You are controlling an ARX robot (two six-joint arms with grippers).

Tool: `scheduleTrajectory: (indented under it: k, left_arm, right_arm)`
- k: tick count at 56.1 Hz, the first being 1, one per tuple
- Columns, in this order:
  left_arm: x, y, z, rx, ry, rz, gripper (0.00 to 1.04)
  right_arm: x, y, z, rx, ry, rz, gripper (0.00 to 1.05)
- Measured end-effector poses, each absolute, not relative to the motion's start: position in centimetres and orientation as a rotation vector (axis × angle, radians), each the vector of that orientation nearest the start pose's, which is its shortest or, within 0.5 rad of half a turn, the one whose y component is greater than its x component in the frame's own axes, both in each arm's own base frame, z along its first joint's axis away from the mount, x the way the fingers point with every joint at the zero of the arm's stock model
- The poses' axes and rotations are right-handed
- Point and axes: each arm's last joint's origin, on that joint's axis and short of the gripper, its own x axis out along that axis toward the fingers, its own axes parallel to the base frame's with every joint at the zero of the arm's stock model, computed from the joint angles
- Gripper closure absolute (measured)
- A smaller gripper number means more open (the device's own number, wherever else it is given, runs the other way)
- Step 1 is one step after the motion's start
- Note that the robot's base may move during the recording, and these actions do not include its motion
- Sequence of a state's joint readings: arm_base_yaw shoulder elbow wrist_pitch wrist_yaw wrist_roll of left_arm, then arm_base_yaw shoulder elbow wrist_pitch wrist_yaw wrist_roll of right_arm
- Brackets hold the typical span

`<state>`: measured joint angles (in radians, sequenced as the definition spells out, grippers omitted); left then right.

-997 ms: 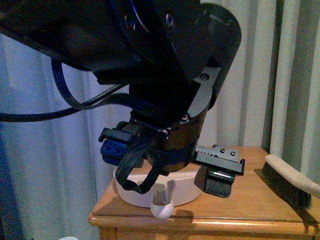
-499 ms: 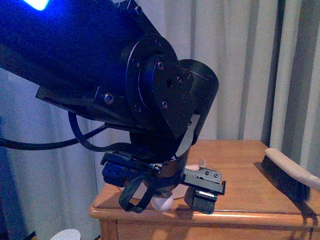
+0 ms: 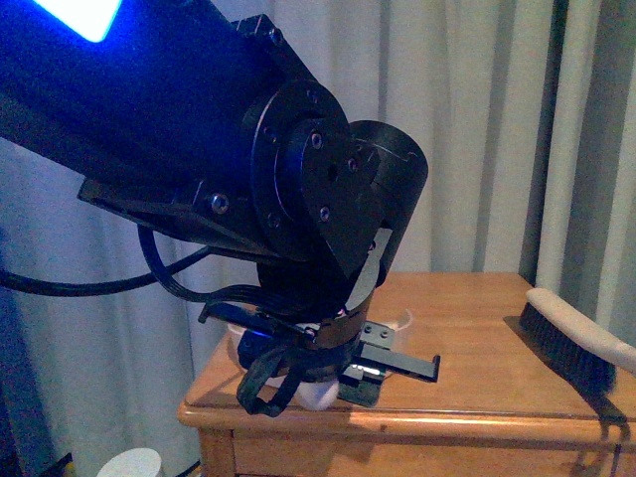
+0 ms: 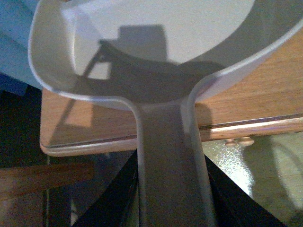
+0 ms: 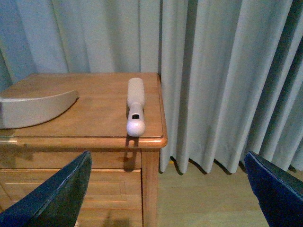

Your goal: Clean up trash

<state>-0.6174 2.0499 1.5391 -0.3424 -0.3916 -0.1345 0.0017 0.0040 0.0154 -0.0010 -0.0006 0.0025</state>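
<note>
My left gripper [image 4: 171,194] is shut on the handle [image 4: 168,156] of a white dustpan [image 4: 156,38]. The pan rests on the wooden nightstand [image 4: 265,90] and its handle sticks out over the front edge. In the front view the left arm hides most of the pan; only the handle's end [image 3: 318,396] shows below the gripper [image 3: 333,370]. My right gripper [image 5: 165,198] is open and empty, off the nightstand's right corner, above the floor. The pan also shows in the right wrist view [image 5: 33,108]. The tissue wad is not in view.
A white-handled brush with black bristles [image 3: 571,346] lies at the nightstand's right side, its handle end at the front edge in the right wrist view [image 5: 135,106]. Pale curtains [image 5: 227,80] hang behind and to the right. A round white object [image 3: 129,463] is on the floor at lower left.
My left arm has swung and its wrist has sunk toward the nightstand's front edge; the dustpan is still mostly hidden behind it. The brush has not moved.
</note>
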Motion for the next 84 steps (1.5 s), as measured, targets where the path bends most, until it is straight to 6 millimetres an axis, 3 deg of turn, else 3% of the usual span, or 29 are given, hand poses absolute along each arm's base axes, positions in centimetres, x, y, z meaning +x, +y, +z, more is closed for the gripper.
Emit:
scheduleTrajectory:
  k: [15,23,34,44,49,57,64,75,84]
  left_arm:
    - [37.2,-25.0,20.3,0.281,0.733,-0.176,0.76]
    - [37.3,-24.6,21.6,0.270,0.654,-0.177,0.76]
    - [37.2,-22.4,27.3,0.258,0.369,-0.212,0.77]
    - [36.0,-17.8,32.5,0.317,0.114,-0.207,0.77]
    - [34.8,-14.4,34.2,0.363,0.021,-0.184,0.77]
    - [32.2,-10.1,35.1,0.431,-0.047,-0.147,0.77]
    - [28.5,-6.9,35.3,0.449,-0.092,-0.130,0.77]
    - [22.1,-3.7,34.8,0.445,-0.151,-0.126,0.77]
    - [17.9,-1.9,33.3,0.423,-0.172,-0.134,0.77]
  right_arm:
    - [9.7,0.0,16.8,0.002,-0.010,0.002,0.07]
    - [9.7,0.0,16.8,0.003,-0.010,0.002,0.07]
    - [9.7,0.0,16.8,0.002,-0.010,0.002,0.07]
    - [9.7,0.0,16.8,0.002,-0.010,0.002,0.07]
    - [9.7,0.0,16.8,0.002,-0.010,0.002,0.07]
    - [9.7,0.0,16.8,0.002,-0.010,0.002,0.07]
    - [9.7,0.0,16.8,0.002,-0.010,0.002,0.07]
    - [9.7,0.0,16.8,0.002,-0.010,0.002,0.07]
    - [9.7,0.0,16.8,0.002,-0.010,0.002,0.07]
